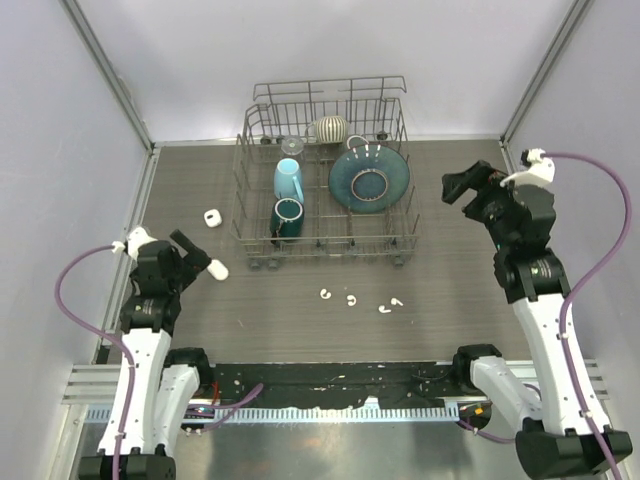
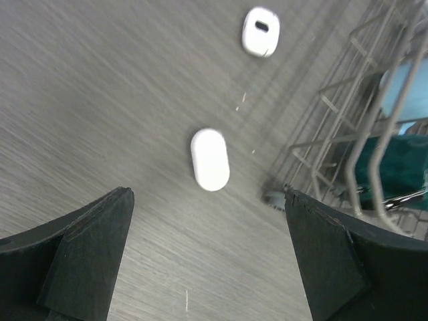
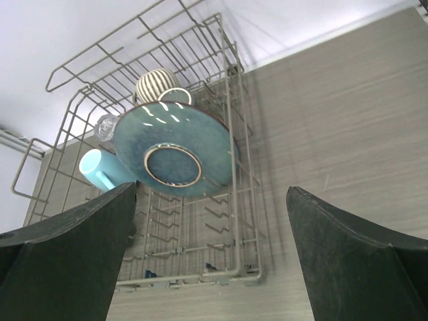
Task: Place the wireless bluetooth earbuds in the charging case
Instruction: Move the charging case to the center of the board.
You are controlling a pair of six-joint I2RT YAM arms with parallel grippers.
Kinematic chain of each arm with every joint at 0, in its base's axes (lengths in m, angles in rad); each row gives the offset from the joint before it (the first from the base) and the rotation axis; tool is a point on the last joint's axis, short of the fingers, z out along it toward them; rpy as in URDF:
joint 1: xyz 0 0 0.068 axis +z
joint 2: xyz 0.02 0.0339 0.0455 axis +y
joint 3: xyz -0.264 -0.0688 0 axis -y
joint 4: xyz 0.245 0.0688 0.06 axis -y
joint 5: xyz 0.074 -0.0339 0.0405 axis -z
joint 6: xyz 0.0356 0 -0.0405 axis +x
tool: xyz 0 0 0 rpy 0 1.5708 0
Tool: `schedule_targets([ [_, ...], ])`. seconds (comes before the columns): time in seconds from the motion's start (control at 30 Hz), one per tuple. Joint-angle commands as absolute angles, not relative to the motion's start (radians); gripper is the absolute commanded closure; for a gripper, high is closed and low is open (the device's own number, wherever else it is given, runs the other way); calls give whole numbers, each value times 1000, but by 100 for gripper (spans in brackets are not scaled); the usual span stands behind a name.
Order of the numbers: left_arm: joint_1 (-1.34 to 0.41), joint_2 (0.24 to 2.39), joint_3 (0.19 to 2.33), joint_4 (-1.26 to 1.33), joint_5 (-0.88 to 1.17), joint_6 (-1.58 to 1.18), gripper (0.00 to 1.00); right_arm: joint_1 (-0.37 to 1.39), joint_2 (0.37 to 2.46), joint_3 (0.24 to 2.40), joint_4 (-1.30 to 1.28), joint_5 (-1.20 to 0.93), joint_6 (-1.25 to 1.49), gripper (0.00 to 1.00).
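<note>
Progress: nothing seated yet, as far as visible. Task looks to be at the very start.

- Four white earbuds [image 1: 351,299] lie loose on bare table [image 1: 480,290], in a ragged row at lower centre of top view, just below the dish rack [image 1: 330,88]. Each one apart from its neighbours; the two at the right end are nearly touching. None in either gripper, none in a case.
- Oval white case [image 1: 218,269] sits left of centre in top view, well apart from the buds. Left wrist view shows it mid-frame, smooth, no opening visible; looks shut, can't confirm.
- Second white case [image 1: 211,218], w/ a dark slot, lies further up the frame near the rack's left side. Can't tell whether that slot is an open lid or a port.
- Left gripper [image 1: 195,253]: jaws spread wide, empty, hovering just beside the oval case, aimed at it. No contact.
- Right gripper [image 1: 458,190]: jaws wide apart, empty, up at right of frame, pointing toward the rack. Well away from buds and cases.

Left to do (judgement): get a case open and steady, pick up buds one by one, orient stem-down, seat each. Four buds and two cases suggest two per case. Buds are tiny and curved, so pinch likely fiddly.
</note>
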State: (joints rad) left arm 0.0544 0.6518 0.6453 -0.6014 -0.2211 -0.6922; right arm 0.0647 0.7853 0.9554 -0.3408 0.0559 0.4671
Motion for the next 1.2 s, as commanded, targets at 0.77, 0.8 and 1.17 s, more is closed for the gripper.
schedule_targets([
  [0.77,-97,1305,730,-413,-299,-744,13,149,818,1014,-288,178,282,0],
  [0.8,-107,1343,744,-422,-314,-744,13,150,816,1012,-291,182,278,0],
  [1.17,-121,1419,769,-448,-370,-730,23,192,811,1006,-278,230,250,0],
])
